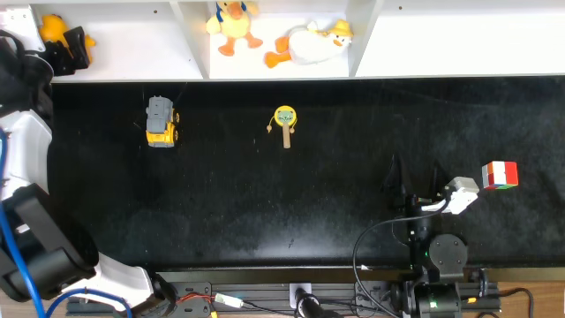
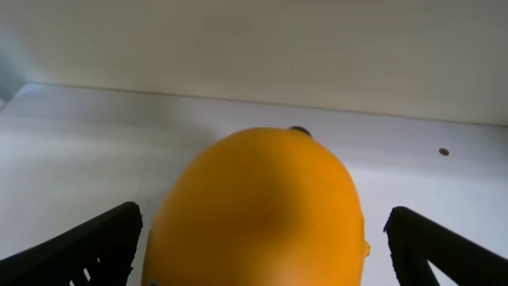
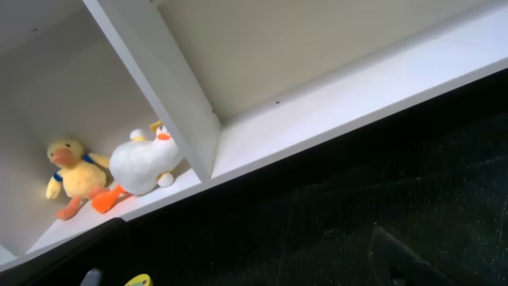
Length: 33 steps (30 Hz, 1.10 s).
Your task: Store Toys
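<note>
An orange round toy (image 2: 254,206) rests on the floor of the white shelf's left compartment (image 1: 132,53); from above it shows as an orange duck-like figure (image 1: 51,28). My left gripper (image 2: 263,213) is open, one finger on each side of the toy, with a small gap on both sides. A yellow and grey toy truck (image 1: 161,121), a yellow rattle (image 1: 285,124) and a colour cube (image 1: 500,175) lie on the black table. My right gripper (image 1: 415,172) stands open and holds nothing, low over the table left of the cube.
The shelf's middle compartment holds a yellow duck plush (image 1: 234,22) and a white goose plush (image 1: 309,44), which also appear in the right wrist view as duck (image 3: 70,176) and goose (image 3: 143,163). A white divider (image 3: 159,79) separates the compartments.
</note>
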Motion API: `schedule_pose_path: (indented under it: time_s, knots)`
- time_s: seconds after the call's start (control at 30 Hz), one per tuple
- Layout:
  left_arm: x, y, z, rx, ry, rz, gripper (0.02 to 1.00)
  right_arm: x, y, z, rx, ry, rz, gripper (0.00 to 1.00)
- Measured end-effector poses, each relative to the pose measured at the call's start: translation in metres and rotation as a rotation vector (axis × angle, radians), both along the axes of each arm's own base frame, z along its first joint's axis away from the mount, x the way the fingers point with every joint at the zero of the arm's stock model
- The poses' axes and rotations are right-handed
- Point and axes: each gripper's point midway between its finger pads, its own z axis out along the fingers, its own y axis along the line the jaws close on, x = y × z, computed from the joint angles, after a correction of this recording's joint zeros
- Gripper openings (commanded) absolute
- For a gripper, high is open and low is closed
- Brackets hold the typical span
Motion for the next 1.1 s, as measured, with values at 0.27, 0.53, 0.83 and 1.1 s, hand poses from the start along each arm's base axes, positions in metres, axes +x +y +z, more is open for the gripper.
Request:
schedule_pose_path:
  time_s: [0.27, 0.53, 0.83, 1.1]
  knots:
    - [-0.018, -0.005, 0.001, -0.016, 0.066, 0.015, 0.998, 0.0, 0.0, 0.0, 0.0, 0.0, 0.0, 0.996]
    - [-0.05, -0.011, 0.024, 0.018, 0.121, 0.033, 0.998, 0.0, 0.0, 0.0, 0.0, 0.0, 0.0, 0.996]
    - [-0.108, -0.027, 0.017, -0.023, 0.303, 0.037, 0.998, 0.0, 0.0, 0.0, 0.0, 0.0, 0.0, 0.996]
    - [-0.159, -0.067, 0.039, -0.008, 0.379, 0.0, 0.998, 0.0, 0.0, 0.0, 0.0, 0.0, 0.0, 0.996]
